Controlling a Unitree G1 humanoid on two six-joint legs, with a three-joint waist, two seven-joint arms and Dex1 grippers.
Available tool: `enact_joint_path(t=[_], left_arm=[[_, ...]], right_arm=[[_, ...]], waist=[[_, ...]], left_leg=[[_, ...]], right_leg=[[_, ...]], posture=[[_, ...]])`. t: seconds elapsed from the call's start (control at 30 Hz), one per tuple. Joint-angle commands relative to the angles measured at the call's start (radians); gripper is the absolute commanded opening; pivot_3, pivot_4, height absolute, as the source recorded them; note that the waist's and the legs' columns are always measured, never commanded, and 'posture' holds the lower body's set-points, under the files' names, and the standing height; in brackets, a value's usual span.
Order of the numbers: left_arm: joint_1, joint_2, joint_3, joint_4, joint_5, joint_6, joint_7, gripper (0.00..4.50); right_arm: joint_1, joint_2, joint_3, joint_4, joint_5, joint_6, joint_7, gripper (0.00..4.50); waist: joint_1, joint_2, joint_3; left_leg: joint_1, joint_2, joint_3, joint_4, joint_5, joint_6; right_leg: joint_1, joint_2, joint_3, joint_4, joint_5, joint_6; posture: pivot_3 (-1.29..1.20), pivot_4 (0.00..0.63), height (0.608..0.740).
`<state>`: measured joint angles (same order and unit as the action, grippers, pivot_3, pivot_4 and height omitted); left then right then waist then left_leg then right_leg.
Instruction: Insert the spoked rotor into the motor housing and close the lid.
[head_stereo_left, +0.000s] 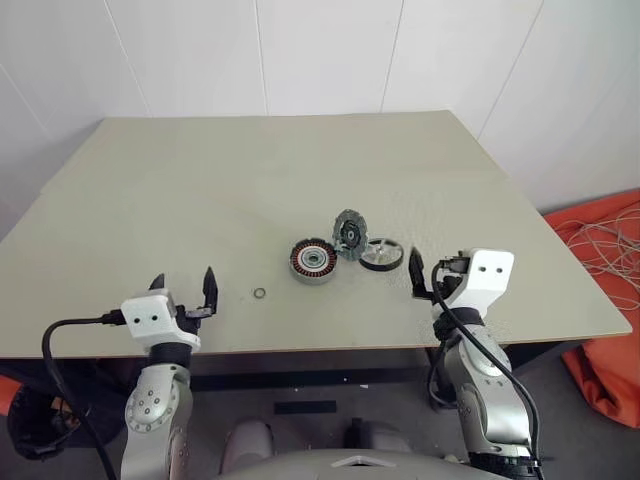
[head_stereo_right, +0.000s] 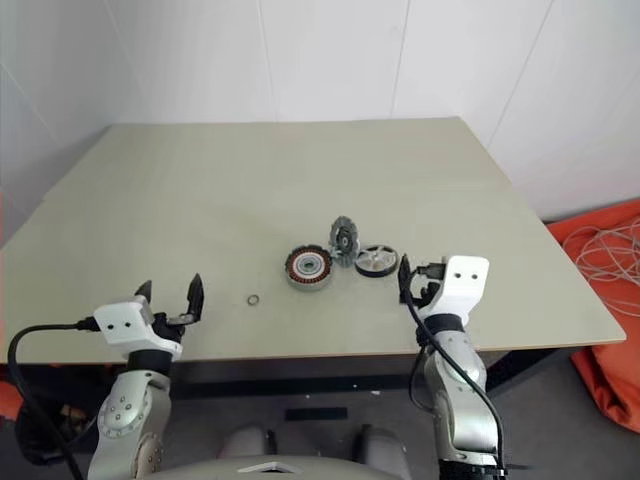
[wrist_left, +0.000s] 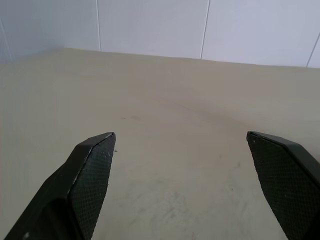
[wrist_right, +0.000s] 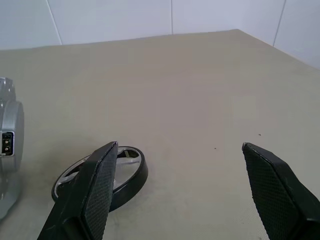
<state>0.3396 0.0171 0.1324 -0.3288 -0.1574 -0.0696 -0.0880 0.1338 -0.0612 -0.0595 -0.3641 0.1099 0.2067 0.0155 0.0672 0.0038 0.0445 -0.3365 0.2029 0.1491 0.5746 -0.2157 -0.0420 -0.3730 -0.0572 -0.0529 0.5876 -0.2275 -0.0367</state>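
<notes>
black-rimmed, silver-spoked rotor (head_stereo_left: 381, 255), frame centre: we judge it rigid, light; pinch its rim. both grippers (head_stereo_left: 184, 290) (head_stereo_left: 425, 275) gape empty.

Beige table (head_stereo_left: 200, 200) carrying motor housing (head_stereo_left: 313, 260), lid (head_stereo_left: 350, 235), spoked rotor (head_stereo_left: 381, 255) sitting just ahead of right jaws, small ring (head_stereo_left: 260, 293) lying between both jaws

Lab or test room: bare worktable (head_stereo_left: 200, 200), white panelled walls (head_stereo_left: 300, 50), loose cables (head_stereo_left: 610, 250).
</notes>
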Motion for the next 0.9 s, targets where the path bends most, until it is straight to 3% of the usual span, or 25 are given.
enact_joint_path(t=[0.03, 0.4, 0.63, 0.9], left_arm=[[-0.007, 0.015, 0.014, 0.018, -0.01, -0.05, -0.022, 4.46], [-0.024, 0.07, 0.018, 0.115, 0.027, -0.107, -0.07, 4.46], [-0.069, 0.205, -0.001, 0.045, -0.035, 0.056, -0.188, 4.46], [-0.149, 0.368, -0.041, 0.016, -0.154, 0.211, -0.416, 4.46]], right_arm=[[-0.023, -0.007, 0.003, -0.069, -0.012, 0.032, -0.007, 4.5], [-0.015, -0.049, -0.041, -0.083, 0.032, 0.065, 0.04, 4.5], [-0.034, -0.119, -0.073, -0.109, 0.166, 0.223, 0.154, 4.5], [-0.055, -0.199, -0.001, -0.09, 0.234, 0.266, 0.318, 4.5]], waist=[[0.0, 0.0, 0.0], [0.0, 0.0, 0.0], [0.001, 0.001, 0.0], [0.001, 0.004, 0.0]], left_leg=[[0.0, 0.0, 0.0, 0.0, 0.0, 0.0], [0.001, 0.0, 0.0, 0.0, 0.0, 0.0], [0.002, 0.0, 0.0, -0.001, 0.0, 0.0], [0.003, 0.0, 0.0, 0.0, 0.0, 0.0]], right_leg=[[0.0, 0.0, 0.0, 0.0, 0.0, 0.0], [0.0, 0.0, 0.0, 0.0, 0.0, 0.0], [0.001, 0.0, 0.001, 0.0, 0.0, 0.0], [0.001, 0.0, 0.001, 0.002, 0.0, -0.001]], posture=[[0.0, 0.0, 0.74], [0.0, 0.0, 0.74], [0.0, 0.0, 0.74], [0.0, 0.0, 0.74]])
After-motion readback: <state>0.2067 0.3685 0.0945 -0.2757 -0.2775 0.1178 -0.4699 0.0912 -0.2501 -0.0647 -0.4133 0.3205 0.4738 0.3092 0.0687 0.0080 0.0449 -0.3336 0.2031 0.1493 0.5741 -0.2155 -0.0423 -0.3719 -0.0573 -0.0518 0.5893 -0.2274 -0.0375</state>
